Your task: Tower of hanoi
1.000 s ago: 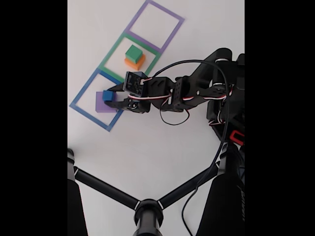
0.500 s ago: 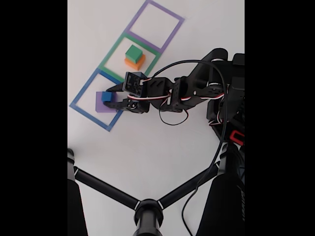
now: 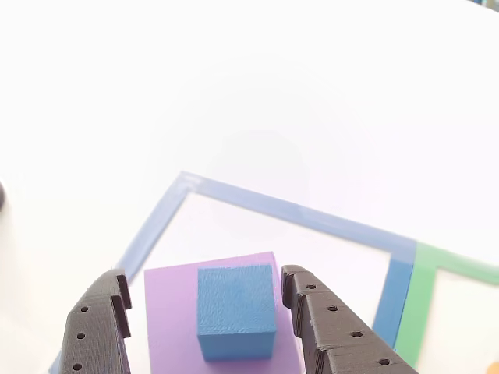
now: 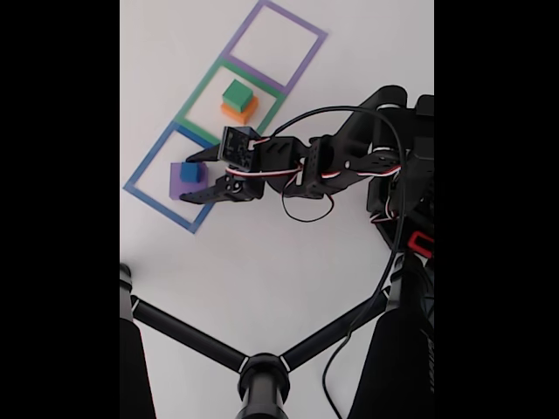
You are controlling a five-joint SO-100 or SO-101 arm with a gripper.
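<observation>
We have black two-finger gripper spread wide, straddling small matte blue cube, fingers clear of both sides, gripping nothing. Cube sits on flat purple square block inside blue tape outline near desk's left edge in fixed view.

Green block stacked on orange block in middle green outline; far purple outline holds nothing.

Risk, our guess: off-centre squeeze twists cube or drags purple block off mark.

Count: four blocks, one per colour; three outlines.
</observation>
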